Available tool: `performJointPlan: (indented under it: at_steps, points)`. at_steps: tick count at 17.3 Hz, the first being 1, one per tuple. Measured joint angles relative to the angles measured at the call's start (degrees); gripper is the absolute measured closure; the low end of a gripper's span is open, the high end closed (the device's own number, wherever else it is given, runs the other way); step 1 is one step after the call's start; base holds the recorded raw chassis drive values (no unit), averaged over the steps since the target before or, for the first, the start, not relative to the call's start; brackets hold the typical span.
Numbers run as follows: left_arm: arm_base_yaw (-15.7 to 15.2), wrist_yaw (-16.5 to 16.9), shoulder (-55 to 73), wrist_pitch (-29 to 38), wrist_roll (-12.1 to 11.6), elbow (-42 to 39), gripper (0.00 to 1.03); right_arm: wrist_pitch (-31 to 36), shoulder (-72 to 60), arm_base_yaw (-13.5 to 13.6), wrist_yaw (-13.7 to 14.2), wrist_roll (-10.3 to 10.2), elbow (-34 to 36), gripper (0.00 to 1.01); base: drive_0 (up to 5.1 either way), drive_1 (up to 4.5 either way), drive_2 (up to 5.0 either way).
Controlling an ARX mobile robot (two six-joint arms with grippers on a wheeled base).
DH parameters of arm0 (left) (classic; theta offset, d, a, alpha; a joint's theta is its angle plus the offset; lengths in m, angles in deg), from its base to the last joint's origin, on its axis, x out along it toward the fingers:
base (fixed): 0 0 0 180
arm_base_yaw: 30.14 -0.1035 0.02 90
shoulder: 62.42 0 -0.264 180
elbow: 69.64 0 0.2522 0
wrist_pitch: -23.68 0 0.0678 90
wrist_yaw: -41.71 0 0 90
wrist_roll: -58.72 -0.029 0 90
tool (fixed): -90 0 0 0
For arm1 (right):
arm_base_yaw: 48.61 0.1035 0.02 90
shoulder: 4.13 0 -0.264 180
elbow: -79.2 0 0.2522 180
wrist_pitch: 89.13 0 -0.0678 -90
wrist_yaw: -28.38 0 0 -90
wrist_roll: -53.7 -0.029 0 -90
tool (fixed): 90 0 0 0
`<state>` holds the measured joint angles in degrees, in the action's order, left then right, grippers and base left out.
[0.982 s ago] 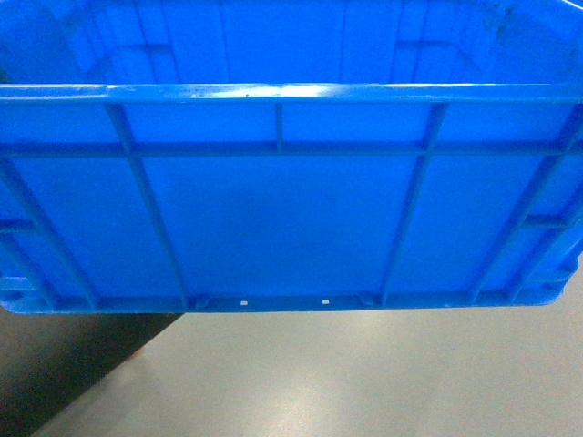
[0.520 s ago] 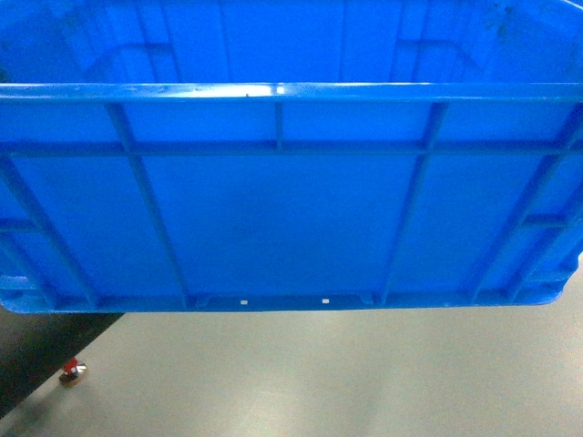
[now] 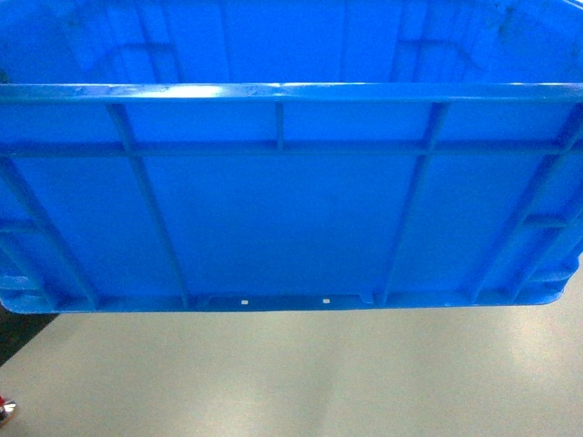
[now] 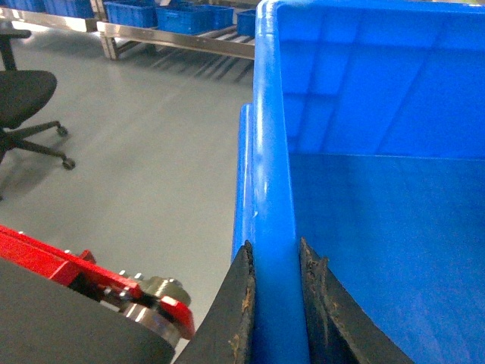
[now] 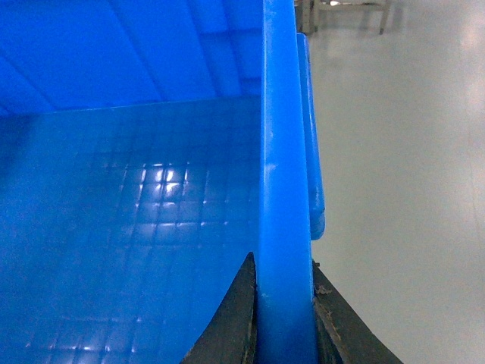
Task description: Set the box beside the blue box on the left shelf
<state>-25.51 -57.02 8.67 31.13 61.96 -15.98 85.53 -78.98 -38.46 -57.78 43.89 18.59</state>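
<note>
The box, a large bright blue open-top crate with ribbed sides, fills the head view and hangs above the grey floor. My left gripper is shut on its left rim, one black finger on each side of the wall. Over on the other side, the right rim is clamped between the fingers of my right gripper. The box's inside holds nothing. Far off in the left wrist view, a low metal shelf carries several blue boxes; which one the task means I cannot tell.
A black office chair stands on the grey floor to the left. A red and metal part sits low beside my left gripper. A small red and metal thing shows at the head view's lower left corner.
The box keeps its place in the head view. The dark area at lower left has slid out to the left. A small red and metal thing appeared and moved to the corner.
</note>
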Motion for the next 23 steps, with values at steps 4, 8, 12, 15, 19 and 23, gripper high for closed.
performJointPlan:
  at_steps: [4, 8, 12, 15, 19, 23]
  points:
    - [0.0, 0.02, 0.0, -0.02, 0.0, 0.0, 0.91, -0.02, 0.0, -0.02, 0.0, 0.0, 0.0, 0.92, -1.5, -1.5, -1.5]
    - [0.0, 0.0, 0.0, 0.04, 0.0, 0.0, 0.91, 0.09, 0.0, -0.02, 0.0, -0.02, 0.0, 0.92, -1.7, -1.66, -1.7]
    - [0.0, 0.02, 0.0, 0.07, 0.0, 0.0, 0.92, -0.02, 0.0, -0.02, 0.0, 0.0, 0.0, 0.92, -1.2, -1.19, -1.2]
    - [0.04, 0.07, -0.04, -0.17, 0.04, -0.02, 0.92, -0.31, 0.02, -0.02, 0.15, 0.02, 0.04, 0.92, 0.1, 2.82, -2.6]
    - [0.04, 0.02, -0.37, -0.11, 0.04, -0.02, 0.92, -0.22, 0.35, 0.0, 0.13, 0.0, 0.04, 0.92, -0.1, 3.95, -4.1]
    - [0.04, 0.02, -0.35, -0.13, 0.04, -0.02, 0.92, -0.15, 0.35, -0.02, 0.13, 0.0, 0.04, 0.92, 0.0, 4.05, -4.0]
